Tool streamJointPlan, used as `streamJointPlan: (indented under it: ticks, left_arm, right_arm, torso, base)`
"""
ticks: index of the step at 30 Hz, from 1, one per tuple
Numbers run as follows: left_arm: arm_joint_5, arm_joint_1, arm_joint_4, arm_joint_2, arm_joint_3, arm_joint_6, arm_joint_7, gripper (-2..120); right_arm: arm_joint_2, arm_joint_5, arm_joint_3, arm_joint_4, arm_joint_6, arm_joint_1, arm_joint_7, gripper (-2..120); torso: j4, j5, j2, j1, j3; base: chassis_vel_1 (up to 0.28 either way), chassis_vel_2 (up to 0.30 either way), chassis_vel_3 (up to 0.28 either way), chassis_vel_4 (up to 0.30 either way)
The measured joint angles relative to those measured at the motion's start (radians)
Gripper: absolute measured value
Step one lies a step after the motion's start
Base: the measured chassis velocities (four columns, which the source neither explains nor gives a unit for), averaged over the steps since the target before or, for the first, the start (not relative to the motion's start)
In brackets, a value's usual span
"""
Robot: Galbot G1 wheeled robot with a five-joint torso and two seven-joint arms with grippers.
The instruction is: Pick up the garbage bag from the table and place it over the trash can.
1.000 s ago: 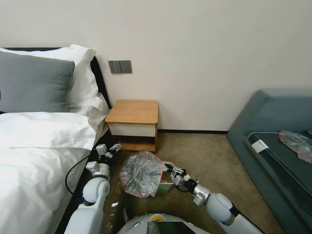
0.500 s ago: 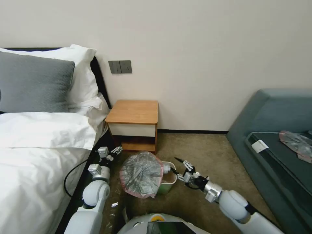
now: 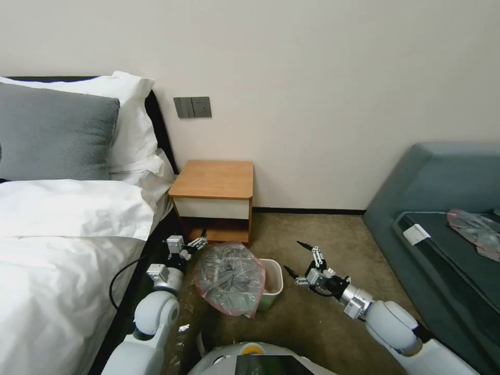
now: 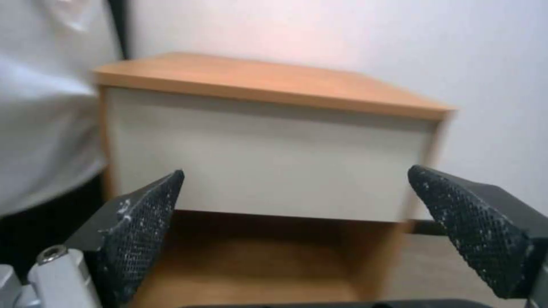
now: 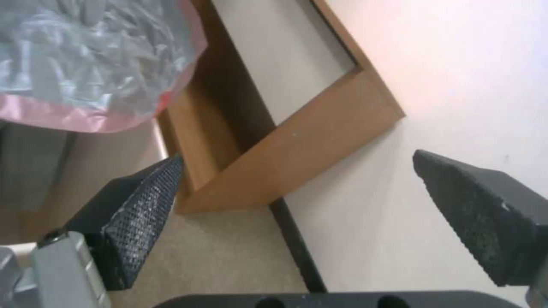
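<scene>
We look down from our head camera at a carpeted bedroom floor. Nearest to us, at about 6 o'clock, the bag (image 3: 229, 277) lies draped over the bin (image 3: 272, 285). It covers the bin's left part and spills down the near side, while the bin's right rim and some of its cream inside are bare. The bag's pink rim hangs loose rather than being folded around the bin's edge.

Our left hand (image 3: 197, 242) sits at about 10 o'clock from the bag, just beside its far edge, fingers spread apart and holding nothing. Our right hand (image 3: 298, 260) hovers at about 3 o'clock from the bin, apart from it, fingers also wide and empty.

Farther off, at 12 o'clock, the bedside table (image 3: 214, 179) stands against the wall, its wooden top bare.

We judge the pickup done and the bag brought to the bin, but the placing only partly done: the bag's mouth would need opening and pulling over all four sides.
</scene>
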Motion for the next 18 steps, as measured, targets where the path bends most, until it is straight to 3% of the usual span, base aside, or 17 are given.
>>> streamJointPlan:
  ticks: [4,8,18]
  left_arm:
    - [-0.088,0.051,-0.085,0.027,0.013,0.086,0.018,100]
    - [-0.198,0.125,-0.203,0.041,0.015,0.277,0.041,100]
    - [-0.186,0.209,-0.195,0.030,0.039,0.316,0.020,100]
  right_arm:
    - [0.020,0.001,0.005,0.000,0.002,0.004,0.002,100]
    - [0.052,0.001,0.005,-0.007,0.008,0.011,0.005,100]
    - [0.071,0.006,0.011,-0.011,0.021,0.014,0.007,100]
  torso:
    - [0.0002,-0.0001,0.000,0.000,0.000]
    - [0.0002,0.0000,0.000,0.000,0.000]
    - [0.0003,-0.0001,0.000,0.000,0.000]
  base:
    - [0.000,0.000,0.000,0.000]
    - [0.000,0.000,0.000,0.000]
    - [0.000,0.000,0.000,0.000]
